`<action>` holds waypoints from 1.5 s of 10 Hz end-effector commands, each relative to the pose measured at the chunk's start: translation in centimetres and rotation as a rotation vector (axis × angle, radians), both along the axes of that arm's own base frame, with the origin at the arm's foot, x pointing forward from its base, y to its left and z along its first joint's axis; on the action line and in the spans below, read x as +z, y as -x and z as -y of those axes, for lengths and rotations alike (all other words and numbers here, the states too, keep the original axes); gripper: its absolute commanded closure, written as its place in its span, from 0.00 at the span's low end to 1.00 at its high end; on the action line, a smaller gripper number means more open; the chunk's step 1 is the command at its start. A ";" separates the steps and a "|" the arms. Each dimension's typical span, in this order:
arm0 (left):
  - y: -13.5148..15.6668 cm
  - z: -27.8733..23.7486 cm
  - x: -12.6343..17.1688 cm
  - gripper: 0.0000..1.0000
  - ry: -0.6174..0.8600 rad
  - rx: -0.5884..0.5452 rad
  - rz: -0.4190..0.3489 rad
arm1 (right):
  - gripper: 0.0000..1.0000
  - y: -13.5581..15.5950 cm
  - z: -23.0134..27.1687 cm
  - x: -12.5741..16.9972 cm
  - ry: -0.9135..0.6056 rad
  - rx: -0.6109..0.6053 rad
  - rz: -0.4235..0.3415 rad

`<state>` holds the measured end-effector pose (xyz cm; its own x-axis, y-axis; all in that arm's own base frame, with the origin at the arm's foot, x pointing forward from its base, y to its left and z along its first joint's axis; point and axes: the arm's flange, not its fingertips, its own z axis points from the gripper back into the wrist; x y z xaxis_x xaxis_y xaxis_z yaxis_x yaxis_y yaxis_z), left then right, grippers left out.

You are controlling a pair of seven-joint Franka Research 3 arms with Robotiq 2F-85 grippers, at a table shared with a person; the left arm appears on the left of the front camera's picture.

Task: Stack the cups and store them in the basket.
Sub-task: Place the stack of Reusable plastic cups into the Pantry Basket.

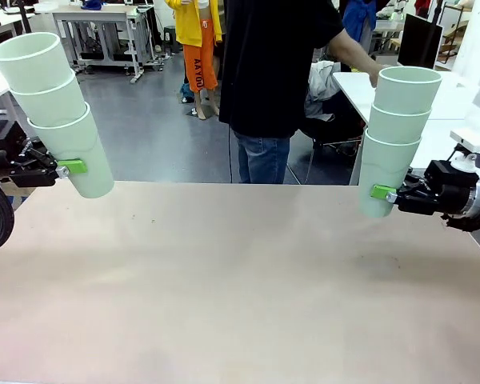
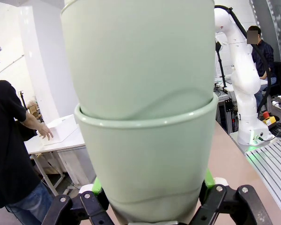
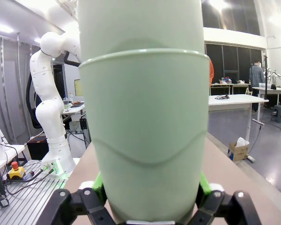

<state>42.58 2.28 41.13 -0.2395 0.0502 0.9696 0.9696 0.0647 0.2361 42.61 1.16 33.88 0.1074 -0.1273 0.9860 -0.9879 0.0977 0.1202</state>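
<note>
Squeezing one cup stack (image 1: pixel 52 100) in the left gripper (image 1: pixel 74 166) at nine o'clock, another cup stack (image 1: pixel 398 120) in the right gripper (image 1: pixel 382 192) at three o'clock, maybe to join them.

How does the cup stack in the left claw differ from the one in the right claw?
The left stack leans outward, top tipped to the robot's left; the right stack stands nearly upright. The left stack reaches higher in the front view than the right stack. Both are three nested cups, each clamped at its bottom cup.
</note>
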 end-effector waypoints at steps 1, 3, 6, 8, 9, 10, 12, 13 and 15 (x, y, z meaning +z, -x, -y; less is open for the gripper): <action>0.1 -0.1 0.5 0.14 0.011 -0.011 0.015 | 0.17 -0.1 -0.2 0.4 -0.008 -0.018 0.020; 0.1 -0.1 0.5 0.14 0.011 -0.011 0.015 | 0.17 -0.1 -0.2 0.4 -0.008 -0.018 0.020; 0.1 -0.1 0.5 0.14 0.011 -0.011 0.015 | 0.17 -0.1 -0.2 0.4 -0.008 -0.018 0.020; 0.1 -0.1 0.5 0.14 0.011 -0.011 0.015 | 0.17 -0.1 -0.2 0.4 -0.008 -0.018 0.020; 0.1 -0.1 0.5 0.14 0.011 -0.011 0.015 | 0.17 -0.1 -0.2 0.4 -0.008 -0.018 0.020; 0.1 -0.1 0.5 0.14 0.011 -0.011 0.015 | 0.17 -0.1 -0.2 0.4 -0.008 -0.018 0.020; 0.1 -0.1 0.5 0.14 0.011 -0.011 0.015 | 0.17 -0.1 -0.2 0.4 -0.008 -0.018 0.020; 0.1 -0.1 0.5 0.14 0.011 -0.011 0.015 | 0.17 -0.1 -0.2 0.4 -0.008 -0.018 0.020; 0.1 -0.1 0.5 0.14 0.011 -0.011 0.015 | 0.17 -0.1 -0.2 0.4 -0.008 -0.018 0.020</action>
